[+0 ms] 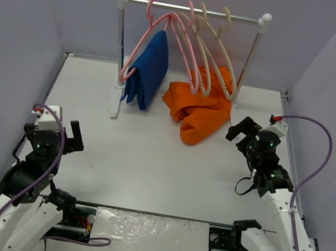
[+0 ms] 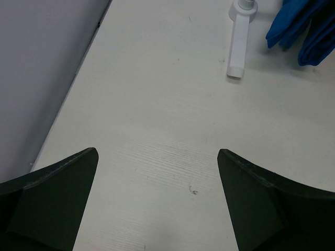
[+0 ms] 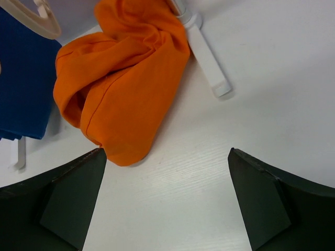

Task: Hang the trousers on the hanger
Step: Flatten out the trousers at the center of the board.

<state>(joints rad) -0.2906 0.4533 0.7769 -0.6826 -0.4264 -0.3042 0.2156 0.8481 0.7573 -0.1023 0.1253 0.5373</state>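
Overhead, a white surface (image 1: 148, 161) carries a small clothes rack (image 1: 193, 10) at its far side. Bright orange trousers (image 1: 198, 110) lie heaped on the surface beneath the rack's right half, just below a cream-beige hanger (image 1: 230, 68) hooked on the rail. Pink hangers (image 1: 146, 37) and a dark blue garment (image 1: 148, 70) hang further left. The left tool (image 2: 157, 172) is spread wide and holds nothing, well apart from the clothes. The right tool (image 3: 166, 172) is also wide open and empty, near the trousers.
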